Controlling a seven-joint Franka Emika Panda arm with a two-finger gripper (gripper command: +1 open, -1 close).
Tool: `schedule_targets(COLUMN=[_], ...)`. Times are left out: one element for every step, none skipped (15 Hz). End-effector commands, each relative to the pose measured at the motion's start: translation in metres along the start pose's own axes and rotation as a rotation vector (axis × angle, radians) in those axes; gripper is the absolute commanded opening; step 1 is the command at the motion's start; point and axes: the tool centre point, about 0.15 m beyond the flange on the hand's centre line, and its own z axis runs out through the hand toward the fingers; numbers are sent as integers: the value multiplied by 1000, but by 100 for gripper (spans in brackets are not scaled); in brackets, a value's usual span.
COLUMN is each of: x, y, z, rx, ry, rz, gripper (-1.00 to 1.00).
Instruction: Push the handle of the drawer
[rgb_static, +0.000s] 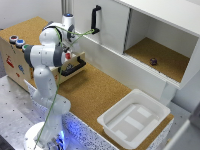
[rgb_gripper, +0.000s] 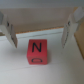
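Note:
The pale plywood drawer (rgb_static: 15, 60) stands at the exterior view's left, with round buttons (rgb_static: 16, 40) on top. Its wide black bar handle (rgb_static: 74, 67) sticks out over the cork table, partly behind my arm. In the exterior view my arm's own links hide most of my hand, which hangs just above the handle. In the wrist view my gripper (rgb_gripper: 39, 35) is open, with one fingertip (rgb_gripper: 11, 35) on each side above a red cube (rgb_gripper: 36, 51) marked with a black N. The cube lies on a pale surface and the fingers do not touch it.
A large white cabinet (rgb_static: 150, 20) runs along the back; its door has an upright black handle (rgb_static: 95, 19), and its open compartment holds a small dark object (rgb_static: 153, 61). A white bin (rgb_static: 134, 117) sits on the cork table (rgb_static: 95, 95). A green cable (rgb_static: 55, 95) hangs along my arm.

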Motion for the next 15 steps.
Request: schedule_targets(x=[-21,-26,-30,-34,-37,-39,-39,-39,-38,-37,-36,-36,-38,-41,-45], y=[56,66,79,89,104,118,133,147,164,185,201,221,236,250,264], z=[-76,-90,-103,-109,-114,-116,-113,-110,-105,-96,-89,-80,-71,-62,-49], rx=[23,27,24,17,-7,-29,-60,-52,-42,-18,-3,17,16,30,42], ry=[106,126,145,143,143,140,124,103,86,56,49,36,18,11,1], rz=[-25,-20,-4,-8,-9,-5,-6,-7,-13,-46,-60,-92,-131,-144,-156], gripper=[100,100,100,100,100,100,100,100,100,100,100,100,100,100,100])
